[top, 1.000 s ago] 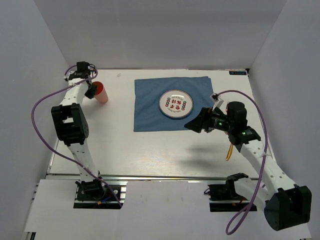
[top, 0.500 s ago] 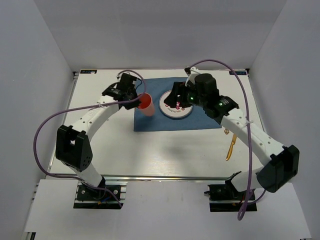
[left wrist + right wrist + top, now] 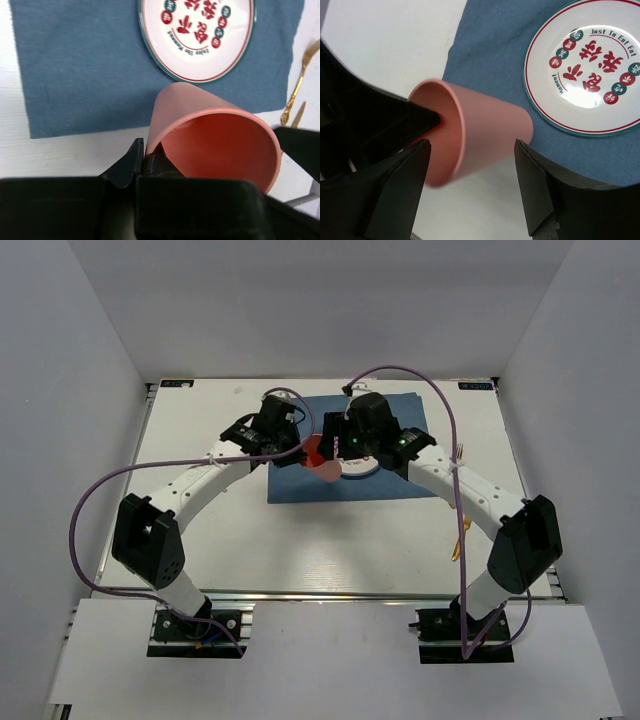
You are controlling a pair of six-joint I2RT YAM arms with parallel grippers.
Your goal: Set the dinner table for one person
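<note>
A pink cup (image 3: 322,462) hangs tilted on its side above the blue placemat (image 3: 300,485), just left of the printed plate (image 3: 368,466). My left gripper (image 3: 148,147) is shut on the cup's rim (image 3: 152,125), one finger inside the mouth and one outside. My right gripper (image 3: 472,145) is open and straddles the cup (image 3: 485,130) from the opposite side. One of its fingers (image 3: 405,175) stands by the rim and the other (image 3: 535,185) a little off the base. The dinner table (image 3: 230,530) lies below.
The plate (image 3: 590,70) sits on the placemat (image 3: 495,50) to the right of the cup. A gold fork (image 3: 300,80) and a second gold piece (image 3: 299,114) lie on the white top beyond the mat's right edge. Gold cutlery (image 3: 460,540) shows beside the right arm.
The left arm has carried the cup from the table's far left over to the placemat. The right arm swung in from the right to meet it, its jaws narrowing slightly around the cup.
</note>
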